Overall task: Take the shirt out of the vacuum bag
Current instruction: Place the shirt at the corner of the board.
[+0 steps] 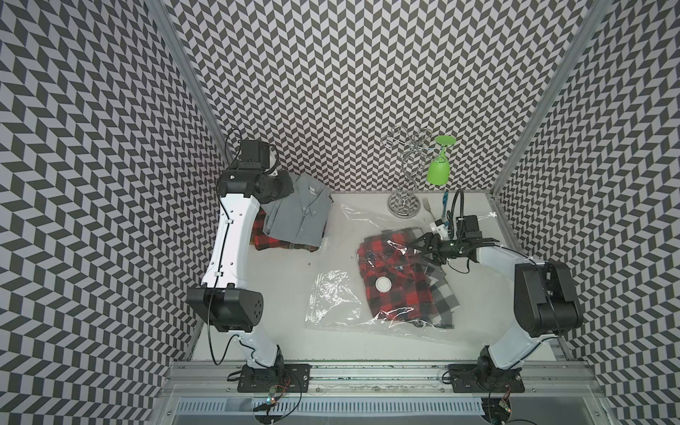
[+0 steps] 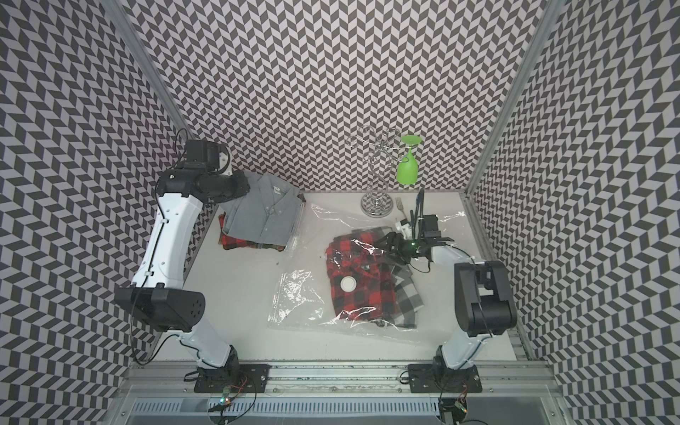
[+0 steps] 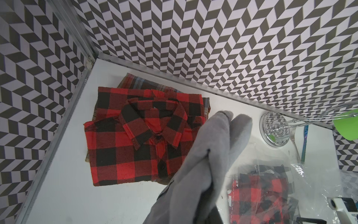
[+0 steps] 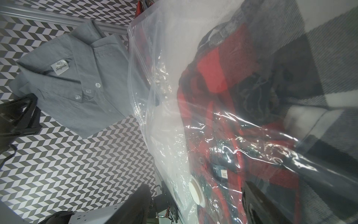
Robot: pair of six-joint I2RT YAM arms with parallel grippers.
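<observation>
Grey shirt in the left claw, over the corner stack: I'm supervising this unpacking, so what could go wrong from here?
1. The folded grey button-up shirt hangs above the red-and-black plaid shirt stack. Released off-centre, it could unfold or slide off.
2. The right claw stands open over the clear plastic vacuum bag, which holds another red plaid shirt. It might pinch film with fabric and drag the bag, which lies close to the chrome wire glass rack.

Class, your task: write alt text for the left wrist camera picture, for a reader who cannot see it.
A fold of grey shirt fills the foreground, in front of a folded red-and-black plaid shirt on the white table. Nearby lies the clear vacuum bag holding a second plaid shirt.
</observation>
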